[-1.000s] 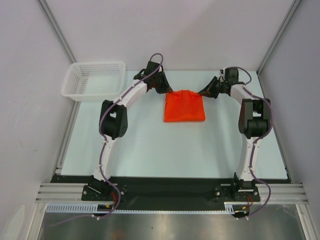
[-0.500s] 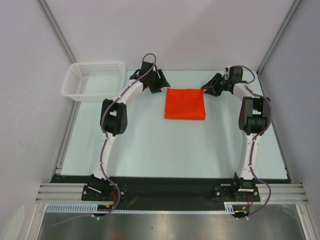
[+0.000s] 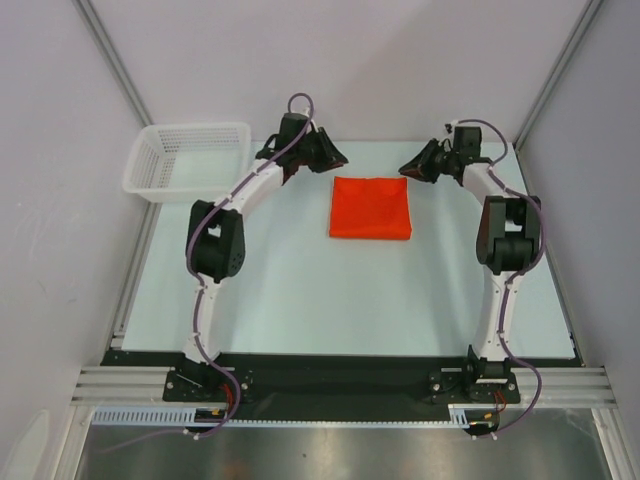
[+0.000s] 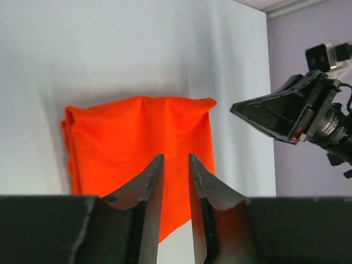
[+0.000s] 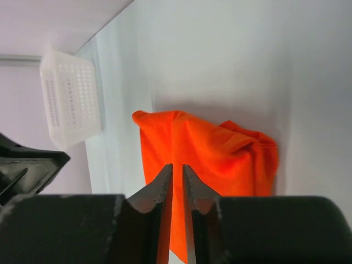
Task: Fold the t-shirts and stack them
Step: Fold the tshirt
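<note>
While both sets of jaws hang clear of the cloth, neither holds anything: left gripper (image 4: pixel 176 159) has its jaws a narrow gap apart, with only shirt showing through the gap from below, and right gripper (image 5: pixel 176 168) has its jaws closer, a thin slit, also empty. The fingers (image 4: pixel 147 184) are dark, matte, tapered wedges that thin to blunt tips. In the top view the left gripper (image 3: pixel 330 158) sits just off the far-left corner of the t-shirt (image 3: pixel 371 208) and the right gripper (image 3: pixel 408 168) just off the far-right corner, the two facing each other across its far edge. The t-shirt is plain bright orange-red, thin soft cloth with no print, folded into a flat, roughly square packet. It lies on the counter (image 3: pixel 300 290) toward the far middle, between the two arms. From the left wrist the t-shirt (image 4: pixel 137 137) shows stacked layer edges along one side and a slight hump on its far edge; from the right wrist the t-shirt (image 5: pixel 220 157) shows soft rounded creases and a bulged corner. The counter is pale, smooth and matte. A white plastic mesh basket (image 3: pixel 190 160), rectangular with perforated walls, sits at the far-left corner, well apart from the shirt, and also shows in the right wrist view (image 5: pixel 71 102).
</note>
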### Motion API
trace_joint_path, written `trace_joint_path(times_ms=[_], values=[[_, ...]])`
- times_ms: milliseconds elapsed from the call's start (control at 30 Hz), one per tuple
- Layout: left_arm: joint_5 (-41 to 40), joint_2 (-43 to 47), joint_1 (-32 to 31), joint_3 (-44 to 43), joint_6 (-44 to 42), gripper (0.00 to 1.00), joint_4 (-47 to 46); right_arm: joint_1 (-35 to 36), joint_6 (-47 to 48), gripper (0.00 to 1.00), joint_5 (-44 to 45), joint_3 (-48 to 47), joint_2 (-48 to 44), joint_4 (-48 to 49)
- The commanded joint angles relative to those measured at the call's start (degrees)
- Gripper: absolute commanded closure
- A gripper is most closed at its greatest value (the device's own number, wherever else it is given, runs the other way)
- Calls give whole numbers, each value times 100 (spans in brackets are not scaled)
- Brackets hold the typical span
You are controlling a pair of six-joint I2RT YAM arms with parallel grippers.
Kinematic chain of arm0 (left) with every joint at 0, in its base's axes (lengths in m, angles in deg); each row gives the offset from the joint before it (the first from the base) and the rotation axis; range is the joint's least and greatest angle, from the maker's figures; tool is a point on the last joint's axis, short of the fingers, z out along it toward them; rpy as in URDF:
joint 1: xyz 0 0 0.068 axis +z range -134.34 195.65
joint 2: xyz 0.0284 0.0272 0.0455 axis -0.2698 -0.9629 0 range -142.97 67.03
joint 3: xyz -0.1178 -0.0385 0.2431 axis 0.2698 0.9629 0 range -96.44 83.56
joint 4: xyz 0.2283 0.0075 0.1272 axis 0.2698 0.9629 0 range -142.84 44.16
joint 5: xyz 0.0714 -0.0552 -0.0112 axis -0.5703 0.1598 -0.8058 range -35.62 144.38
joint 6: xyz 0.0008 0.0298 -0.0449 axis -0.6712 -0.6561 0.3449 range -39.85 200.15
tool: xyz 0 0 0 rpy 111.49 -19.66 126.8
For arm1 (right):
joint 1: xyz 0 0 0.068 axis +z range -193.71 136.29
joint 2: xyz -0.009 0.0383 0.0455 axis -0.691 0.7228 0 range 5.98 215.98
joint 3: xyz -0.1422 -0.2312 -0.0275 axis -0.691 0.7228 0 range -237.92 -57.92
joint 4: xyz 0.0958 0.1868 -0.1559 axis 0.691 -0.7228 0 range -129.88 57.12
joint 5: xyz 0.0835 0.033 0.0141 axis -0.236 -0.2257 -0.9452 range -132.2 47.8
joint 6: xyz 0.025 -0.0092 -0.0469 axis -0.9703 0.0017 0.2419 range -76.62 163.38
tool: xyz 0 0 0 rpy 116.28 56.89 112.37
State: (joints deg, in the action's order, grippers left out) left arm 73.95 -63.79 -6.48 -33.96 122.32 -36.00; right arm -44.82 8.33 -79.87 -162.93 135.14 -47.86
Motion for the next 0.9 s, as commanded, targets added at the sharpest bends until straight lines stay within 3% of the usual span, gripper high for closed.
trace_joint_path(times_ms=[0, 267, 400, 567, 767, 867], values=[[486, -136, -204, 255, 458, 72, -883, 330, -493, 84, -267, 568, -216, 1238], [433, -996, -213, 185, 951, 77, -1910, 462, -1460, 92, -180, 1421, 258, 3569], [126, -1278, -116, 133, 951, 76, -2035, 392, -1584, 93, -118, 1484, 548, 4037], [126, -1893, 42, -473, 1091, 76, -1930, 199, -1628, 93, -21, 1440, 803, 4197], [239, -2035, 209, -922, 899, 75, -1729, -162, -1488, 93, 58, 1072, 1032, 3688], [319, -1633, 218, -870, 661, 64, -1342, -250, -1304, 92, -38, 1062, 752, 3415]])
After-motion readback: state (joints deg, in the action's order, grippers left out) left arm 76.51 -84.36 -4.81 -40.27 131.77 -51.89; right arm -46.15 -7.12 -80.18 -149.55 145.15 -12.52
